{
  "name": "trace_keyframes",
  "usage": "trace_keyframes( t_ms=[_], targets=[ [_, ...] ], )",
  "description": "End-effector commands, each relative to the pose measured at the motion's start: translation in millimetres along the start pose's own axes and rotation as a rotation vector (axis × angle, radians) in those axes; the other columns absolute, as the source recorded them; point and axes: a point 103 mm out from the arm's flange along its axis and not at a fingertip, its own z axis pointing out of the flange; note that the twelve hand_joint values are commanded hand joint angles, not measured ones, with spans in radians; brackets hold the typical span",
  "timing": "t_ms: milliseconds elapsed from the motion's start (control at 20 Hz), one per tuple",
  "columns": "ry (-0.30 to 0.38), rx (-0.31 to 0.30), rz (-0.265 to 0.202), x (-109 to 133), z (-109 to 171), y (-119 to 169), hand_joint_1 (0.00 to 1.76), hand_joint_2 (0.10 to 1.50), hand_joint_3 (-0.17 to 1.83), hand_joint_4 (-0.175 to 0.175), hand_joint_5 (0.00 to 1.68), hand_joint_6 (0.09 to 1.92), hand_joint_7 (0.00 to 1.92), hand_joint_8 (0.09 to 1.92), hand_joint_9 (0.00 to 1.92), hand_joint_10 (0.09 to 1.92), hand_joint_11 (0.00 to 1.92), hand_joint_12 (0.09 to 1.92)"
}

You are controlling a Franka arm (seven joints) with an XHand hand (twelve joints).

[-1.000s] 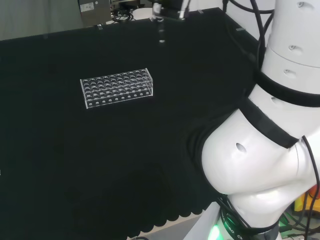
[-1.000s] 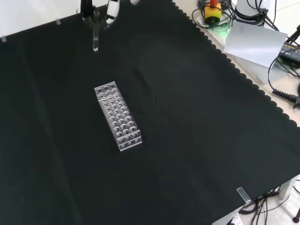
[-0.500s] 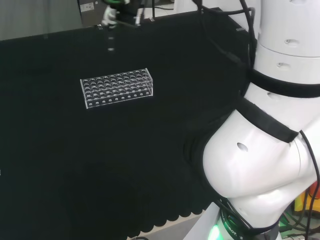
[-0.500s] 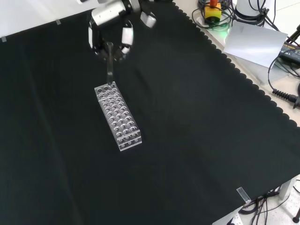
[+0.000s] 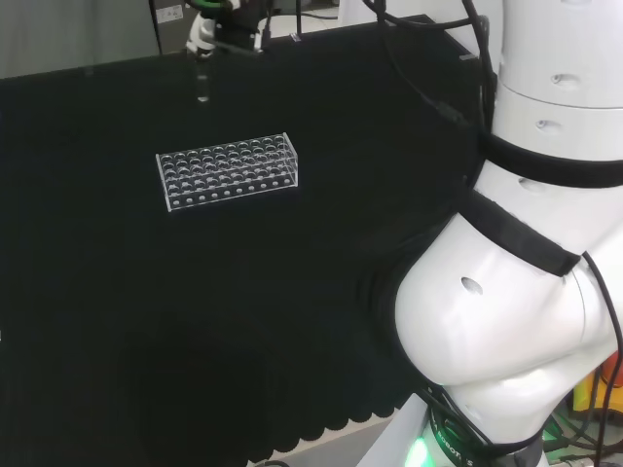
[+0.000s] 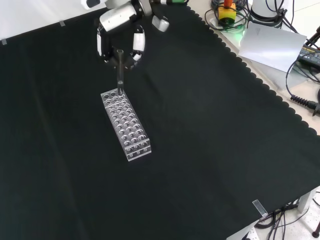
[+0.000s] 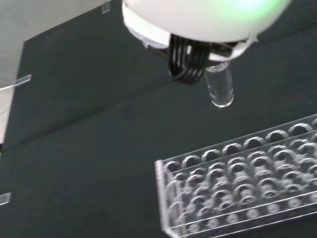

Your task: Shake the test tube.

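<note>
A clear glass test tube (image 6: 120, 70) hangs upright in the air, pinched at its top by the curled fingers of the black and white hand (image 6: 121, 30). In the front view its round bottom sits just over the far end of the clear plastic tube rack (image 6: 125, 123). In the head view the test tube (image 5: 202, 78) and the hand (image 5: 219, 21) are beyond the rack (image 5: 227, 171), toward its left end. The wrist view shows the test tube (image 7: 220, 89) poking out below the hand (image 7: 203, 20), above the rack (image 7: 237, 183). The rack's holes look empty.
Black cloth (image 6: 200, 130) covers the bench, with a scalloped edge at the right in the front view. Cables and a red-topped button box (image 6: 227, 11) lie beyond that edge. The arm's white links (image 5: 526, 292) stand at the right of the head view.
Over the last second the hand has carried the test tube from beyond the rack toward its far end; in the head view it swept left. Since half a second ago it shifted only slightly.
</note>
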Motion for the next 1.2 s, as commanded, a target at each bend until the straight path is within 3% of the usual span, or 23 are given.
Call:
trace_keyframes(
  t_ms=[50, 350, 550, 700, 900, 1200],
  targets=[
    [-0.063, -0.056, 0.119, -69.2, -25.5, 8.2, 1.43, 0.58, 0.77, -0.175, 1.23, 0.74, 1.31, 0.78, 1.25, 0.73, 1.09, 1.02],
    [-0.151, -0.120, 0.264, -141.6, -55.5, 12.5, 1.43, 0.58, 0.77, -0.175, 1.23, 0.74, 1.31, 0.78, 1.25, 0.73, 1.09, 1.02],
    [-0.169, -0.142, 0.325, -168.4, -67.9, 11.8, 1.43, 0.58, 0.77, -0.175, 1.23, 0.74, 1.31, 0.78, 1.25, 0.73, 1.09, 1.02],
    [-0.168, -0.144, 0.326, -169.4, -68.8, 11.5, 1.43, 0.58, 0.78, -0.175, 1.23, 0.74, 1.31, 0.78, 1.25, 0.73, 1.09, 1.02],
    [-0.141, -0.123, 0.298, -153.0, -58.7, 11.2, 1.43, 0.58, 0.77, -0.175, 1.23, 0.74, 1.31, 0.78, 1.25, 0.73, 1.09, 1.02],
    [-0.091, -0.048, 0.196, -94.6, -20.7, 8.4, 1.43, 0.58, 0.77, -0.175, 1.23, 0.74, 1.31, 0.78, 1.25, 0.73, 1.09, 1.02]
  ],
)
